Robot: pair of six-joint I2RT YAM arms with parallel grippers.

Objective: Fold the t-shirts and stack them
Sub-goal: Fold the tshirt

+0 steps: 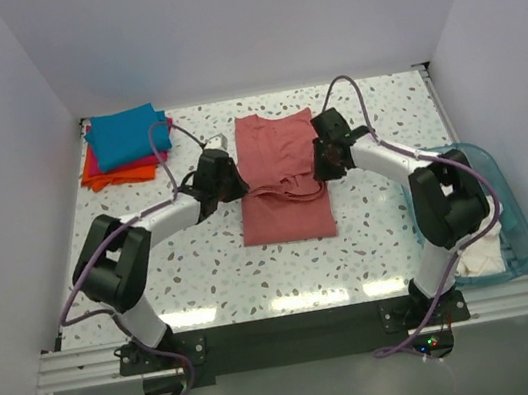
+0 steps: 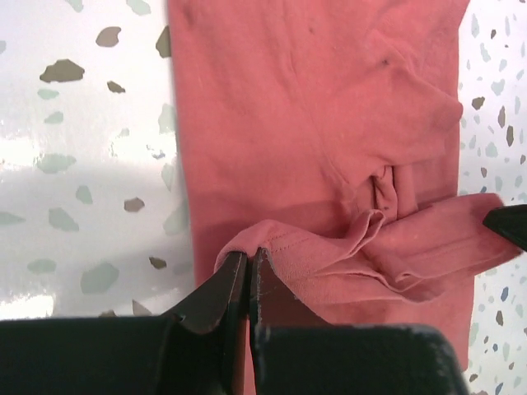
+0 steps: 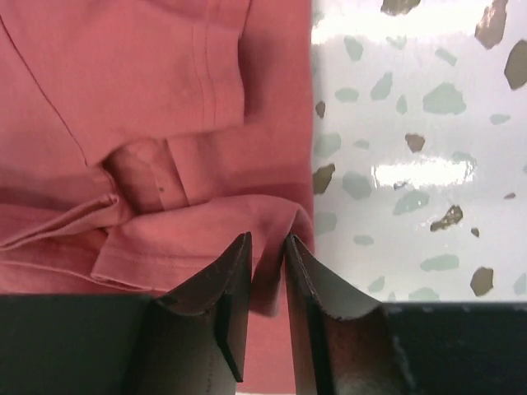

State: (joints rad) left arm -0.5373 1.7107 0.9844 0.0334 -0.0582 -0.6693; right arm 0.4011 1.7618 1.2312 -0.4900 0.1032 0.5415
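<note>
Large salmon-red cloth t-shirt (image 1: 276, 150), part-folded. Left gripper (image 2: 249, 258) pinches the hem; right gripper (image 3: 267, 240) jaws slightly parted over cloth. Best let go evenly and smooth the bunched middle.

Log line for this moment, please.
salmon-red t-shirt: mid-fold | left gripper: shut on its edge | right gripper: jaws parted at opposite edge | folded t-shirts: stacked far-left

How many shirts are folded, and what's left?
Done: teal shirt, pink shirt and orange shirt sit folded in a far-left stack. In hand: the red shirt, half folded; left pincer pinches its raised hem, right pincer has jaws slightly apart. Left: finish folding, then stack it.
</note>
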